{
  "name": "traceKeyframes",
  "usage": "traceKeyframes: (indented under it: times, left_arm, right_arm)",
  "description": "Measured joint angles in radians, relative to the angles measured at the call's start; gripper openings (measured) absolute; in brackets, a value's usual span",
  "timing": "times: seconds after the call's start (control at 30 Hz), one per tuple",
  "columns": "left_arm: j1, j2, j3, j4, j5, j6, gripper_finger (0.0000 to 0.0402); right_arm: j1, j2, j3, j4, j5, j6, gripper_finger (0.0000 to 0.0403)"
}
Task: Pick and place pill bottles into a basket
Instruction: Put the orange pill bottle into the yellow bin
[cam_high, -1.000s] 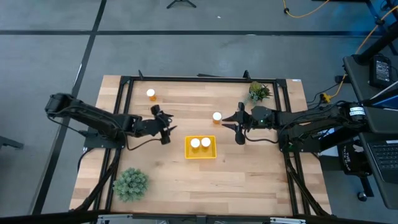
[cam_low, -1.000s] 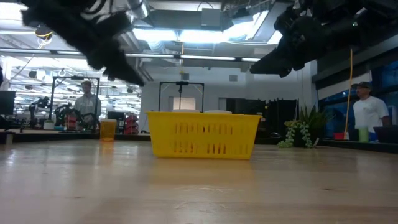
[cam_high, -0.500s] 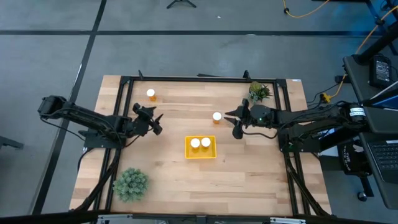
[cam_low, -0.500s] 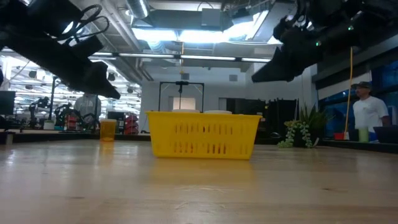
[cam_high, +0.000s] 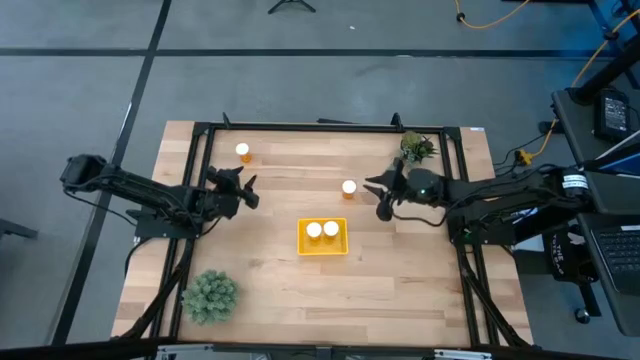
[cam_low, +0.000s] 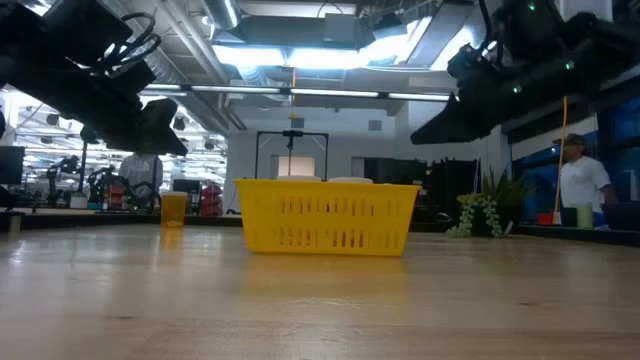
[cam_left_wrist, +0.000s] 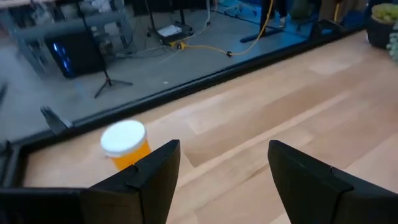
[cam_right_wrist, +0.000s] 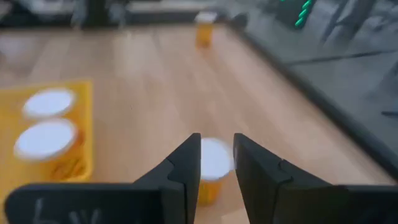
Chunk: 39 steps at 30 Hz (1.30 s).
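Yellow basket (cam_high: 322, 238) sits mid-surface and contains two pill bottles (cam_high: 322, 230), upright, side by side. A third bottle (cam_high: 348, 188) stands on the wooden surface (cam_high: 400, 280) just beside the right hand (cam_high: 377, 196), not gripped; that hand's fingers (cam_right_wrist: 180, 171) stand slightly apart, empty. A fourth bottle (cam_high: 242, 152) stands near the far left corner. The left hand (cam_high: 247, 190) hovers near it, fingers (cam_left_wrist: 155, 174) wide apart, empty.

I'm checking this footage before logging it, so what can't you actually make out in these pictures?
- Low view: the yellow basket wall hides the two bottles inside.
- Right wrist view: the right tool fingers cover part of the nearest bottle.
- Left wrist view: a finger cuts off the far bottle.
- Bottle labels: too small everywhere.
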Motion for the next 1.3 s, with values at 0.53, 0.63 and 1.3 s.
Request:
traceKeyframes:
  times: [0.53,0.63,1.3]
  left_arm:
    - [0.315,0.057,0.000,-0.021,0.185,-0.042,0.0240]
    - [0.356,0.108,0.000,-0.020,0.218,-0.042,0.0240]
    - [0.549,0.409,0.000,0.267,0.314,0.037,0.0240]
  right_arm:
    - [-0.111,0.000,-0.029,0.111,-0.028,0.015,0.0099]
    - [-0.121,0.000,-0.029,0.111,-0.028,0.008,0.0099]
    - [-0.133,0.000,-0.028,0.165,-0.028,-0.013,0.0099]
